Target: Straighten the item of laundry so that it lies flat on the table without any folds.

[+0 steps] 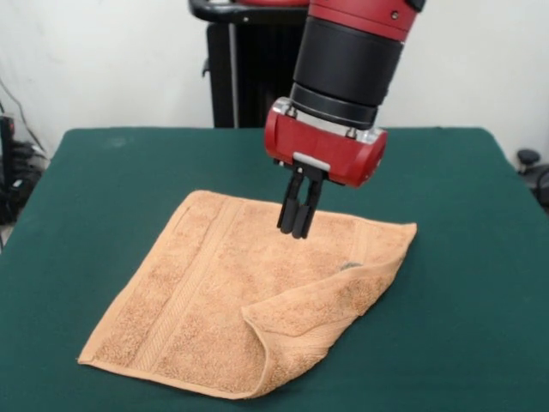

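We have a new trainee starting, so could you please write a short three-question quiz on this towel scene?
1. True or false: the towel lies fully flat on the table.
2. The folded-over corner is at the picture's: A) upper left B) lower right C) far left.
3. Is the pincer gripping the towel?

Key: 1 false, one corner is folded over. 2 B. 3 No; its fingers are together, holding nothing, above the cloth.

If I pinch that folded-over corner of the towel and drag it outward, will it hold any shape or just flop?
Probably flops: the towel already drapes limp, one corner folded over itself. Its looped terry pile should give the pincer decent grip, not slip. On the felt-like table, the rest may drag or bunch rather than slide freely.
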`<state>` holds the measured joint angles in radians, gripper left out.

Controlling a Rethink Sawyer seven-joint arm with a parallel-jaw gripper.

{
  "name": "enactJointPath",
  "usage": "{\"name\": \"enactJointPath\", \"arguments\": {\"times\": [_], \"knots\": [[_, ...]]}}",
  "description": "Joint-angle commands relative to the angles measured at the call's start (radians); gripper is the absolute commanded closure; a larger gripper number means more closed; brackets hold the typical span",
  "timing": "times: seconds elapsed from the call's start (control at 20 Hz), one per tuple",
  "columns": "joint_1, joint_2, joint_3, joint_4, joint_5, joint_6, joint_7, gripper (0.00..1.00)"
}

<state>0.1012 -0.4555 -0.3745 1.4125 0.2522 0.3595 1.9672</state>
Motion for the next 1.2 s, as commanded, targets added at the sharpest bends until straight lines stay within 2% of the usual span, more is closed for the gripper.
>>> {"name": "enactJointPath", "arguments": {"times": [0.05,0.7,1.2], "knots": [[0.034,0.028,0.106,0.142,0.053,-0.052,0.260,1.00],[0.075,0.105,0.110,0.149,0.102,-0.149,0.298,1.00],[0.072,0.079,0.147,0.247,0.104,-0.214,0.270,1.00]]}}
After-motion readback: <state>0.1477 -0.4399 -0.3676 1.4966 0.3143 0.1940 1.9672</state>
